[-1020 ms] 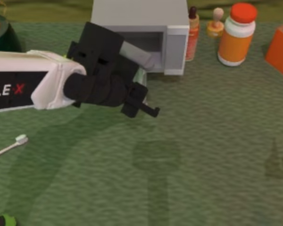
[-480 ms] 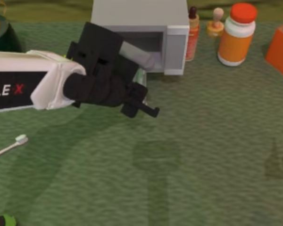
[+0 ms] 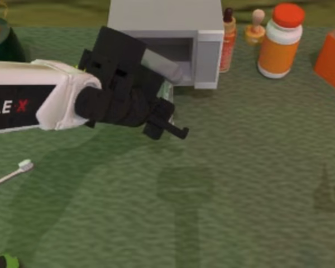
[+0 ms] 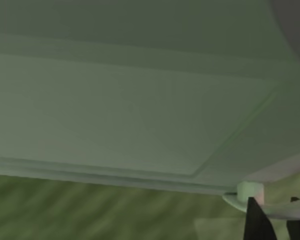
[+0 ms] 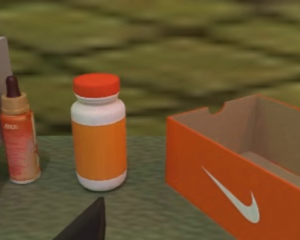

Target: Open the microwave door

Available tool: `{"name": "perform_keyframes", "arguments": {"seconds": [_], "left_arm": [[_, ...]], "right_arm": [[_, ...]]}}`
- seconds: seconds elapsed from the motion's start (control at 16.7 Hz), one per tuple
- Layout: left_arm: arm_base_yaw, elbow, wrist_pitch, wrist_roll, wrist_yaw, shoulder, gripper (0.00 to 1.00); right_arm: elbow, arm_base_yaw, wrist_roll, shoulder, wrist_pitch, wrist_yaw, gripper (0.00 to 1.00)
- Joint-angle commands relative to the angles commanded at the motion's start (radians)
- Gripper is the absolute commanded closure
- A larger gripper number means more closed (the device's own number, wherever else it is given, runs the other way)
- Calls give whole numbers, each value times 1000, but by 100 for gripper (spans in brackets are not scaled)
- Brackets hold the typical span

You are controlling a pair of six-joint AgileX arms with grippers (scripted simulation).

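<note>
Beside the microwave door [image 3: 163,66], left tool [image 3: 166,120].

Matt grey microwave [image 3: 173,22] on rough green cloth [image 3: 240,184].

Green cloth table [image 3: 245,184] carries the microwave [image 3: 173,33] at the far edge. Right of the microwave: dropper bottle [image 3: 229,39], wooden peg [image 3: 256,27], orange pill bottle [image 3: 280,42], orange box [image 3: 332,56]. Left of it a dark green pot [image 3: 3,42]; toothbrush [image 3: 11,174] well in front, near the left edge.
</note>
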Motion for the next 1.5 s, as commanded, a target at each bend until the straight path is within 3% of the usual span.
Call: {"name": "perform_keyframes", "arguments": {"seconds": [0.54,1.5], "left_arm": [[24,-22,-5,55,46,-18,100],[24,-22,-5,56,47,-18,100]], "right_arm": [[0,0,0,0,0,0,0],[0,0,0,0,0,0,0]]}}
